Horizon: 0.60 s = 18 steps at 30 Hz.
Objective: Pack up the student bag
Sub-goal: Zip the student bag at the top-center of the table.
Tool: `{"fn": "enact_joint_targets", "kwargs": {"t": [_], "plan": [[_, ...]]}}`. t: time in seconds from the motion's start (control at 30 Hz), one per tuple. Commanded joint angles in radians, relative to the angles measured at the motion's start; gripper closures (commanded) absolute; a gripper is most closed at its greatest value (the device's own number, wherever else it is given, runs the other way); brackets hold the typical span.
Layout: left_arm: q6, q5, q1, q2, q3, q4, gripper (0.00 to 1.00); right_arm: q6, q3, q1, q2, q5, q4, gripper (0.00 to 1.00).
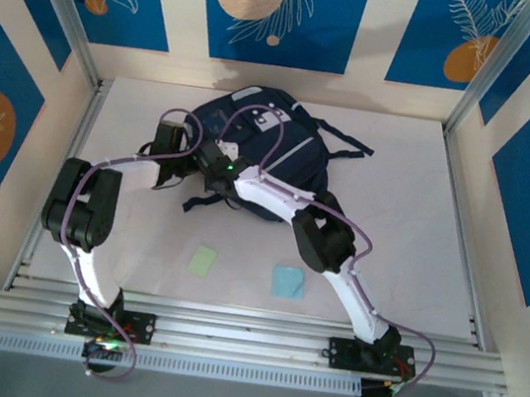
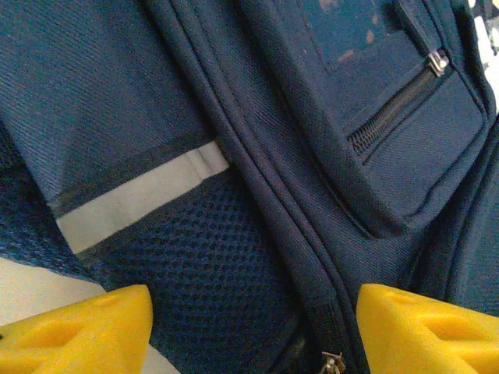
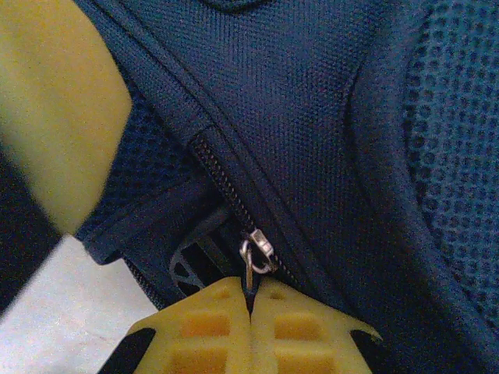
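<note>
Student bag [image 1: 257,152] lay flat. Right gripper [image 3: 251,296] clenched on zipper pull [image 3: 255,251], likely for unzipping. Left gripper [image 2: 253,315] released, fingers [image 2: 93,327] spread astride fabric, probably to steady it.

Right fingers [image 3: 203,327] hide only the end of the zipper pull [image 3: 249,266].

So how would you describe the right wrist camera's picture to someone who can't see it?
The right gripper, its two yellow fingers pressed together at the bottom edge, pinches the metal zipper pull of the dark navy student bag, seen very close. A patch of white table shows at lower left.
</note>
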Motion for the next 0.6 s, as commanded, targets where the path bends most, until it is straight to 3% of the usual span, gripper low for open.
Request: {"fn": "enact_joint_targets", "kwargs": {"t": [0.0,0.27,0.47,0.57], "plan": [[-0.019,0.045,-0.001,-0.003,0.011,0.014,0.3,-0.034,-0.11,-0.051,-0.077,-0.11,0.064,1.0],[-0.098,0.033,-0.008,0.078,0.032,0.109,0.28,0.012,-0.212,-0.097,-0.255,-0.508,0.077,1.0],[-0.086,-0.006,-0.031,0.135,0.091,0.115,0.28,0.065,-0.291,-0.112,-0.303,-0.663,0.063,1.0],[-0.085,-0.014,-0.033,0.158,0.11,0.121,0.36,0.066,-0.325,-0.122,-0.311,-0.688,0.045,1.0]]}}
